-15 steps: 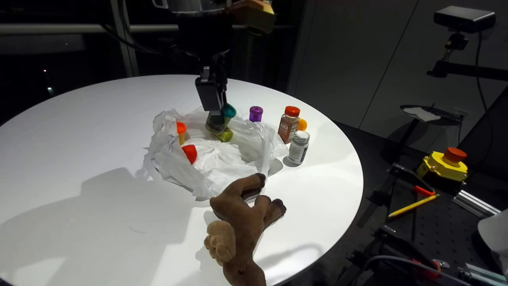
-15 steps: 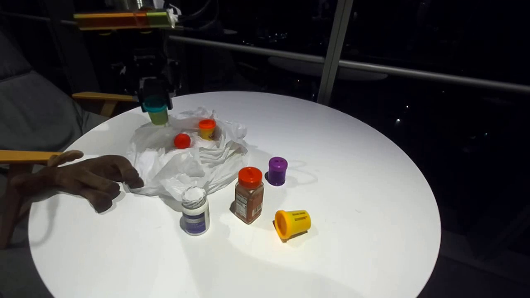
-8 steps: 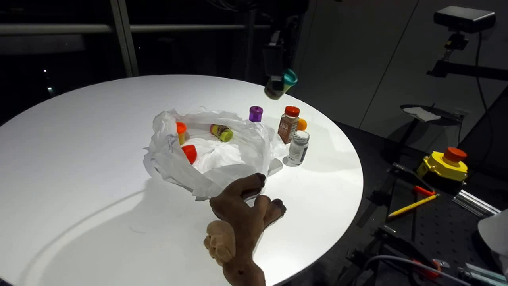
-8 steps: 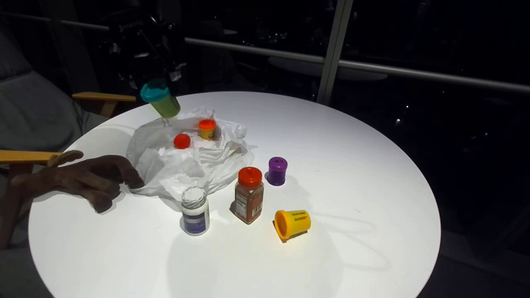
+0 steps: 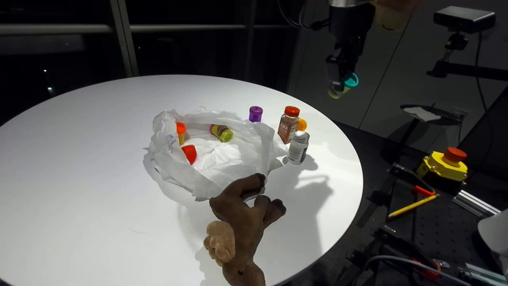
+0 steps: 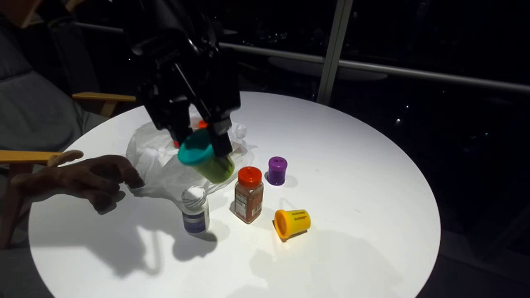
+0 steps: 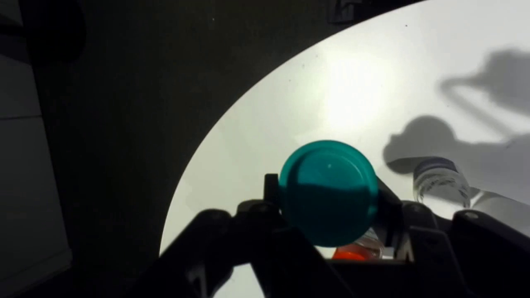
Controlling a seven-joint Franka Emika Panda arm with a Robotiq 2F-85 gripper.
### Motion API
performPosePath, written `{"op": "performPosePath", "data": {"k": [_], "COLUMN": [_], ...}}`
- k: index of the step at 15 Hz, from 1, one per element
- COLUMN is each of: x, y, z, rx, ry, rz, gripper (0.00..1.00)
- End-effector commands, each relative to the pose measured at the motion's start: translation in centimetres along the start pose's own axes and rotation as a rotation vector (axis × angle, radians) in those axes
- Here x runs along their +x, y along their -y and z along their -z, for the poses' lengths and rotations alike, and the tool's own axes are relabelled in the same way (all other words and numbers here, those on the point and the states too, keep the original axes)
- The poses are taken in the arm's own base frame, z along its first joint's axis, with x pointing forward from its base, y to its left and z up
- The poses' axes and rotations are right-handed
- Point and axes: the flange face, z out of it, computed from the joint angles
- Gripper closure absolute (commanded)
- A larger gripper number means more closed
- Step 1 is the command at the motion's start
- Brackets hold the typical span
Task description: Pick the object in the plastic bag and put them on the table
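White tabletop point(image 6: 356, 174) bears a red-capped jar point(image 6: 249, 198), its label blurred.

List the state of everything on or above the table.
Green plastic tub, lidded, tilted
Black robot hand, shut on it
White plastic bag, open
Orange-lidded yellow tub, upright
Lime plastic tub, on its side
Red rounded object, unclear
Red-capped square jar, upright
White round bottle, upright
Purple plastic cylinder, upright
Yellow plastic cup, tipped over
Brown plush toy, lying down

Table point(image 5: 107, 171): every view (wrist — downward).
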Motion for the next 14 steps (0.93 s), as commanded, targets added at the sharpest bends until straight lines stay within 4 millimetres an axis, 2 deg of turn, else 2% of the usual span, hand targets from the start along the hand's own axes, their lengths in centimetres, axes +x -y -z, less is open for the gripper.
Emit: {"op": "performPosePath", "data": {"k": [1,3,8,11,13,14], "x": [0.4,0.7,2.5,2.9,3.3,3.5], "y": [-0.4,0.4,2.9,4.2,4.4,4.4], "z": [-5.0,-8.8,-16.5,-18.8,-18.8,-18.5], "rx": [0.018,0.067,0.25,0.313,0.331,0.335], "ry": [0.086,0.127,0.091,0.098,0.096,0.091], "rz": [-0.008,0.019,0.101,0.153,0.184,0.193], "gripper": [0.77,0.77,0.77,0.77,0.77,0.39]}}
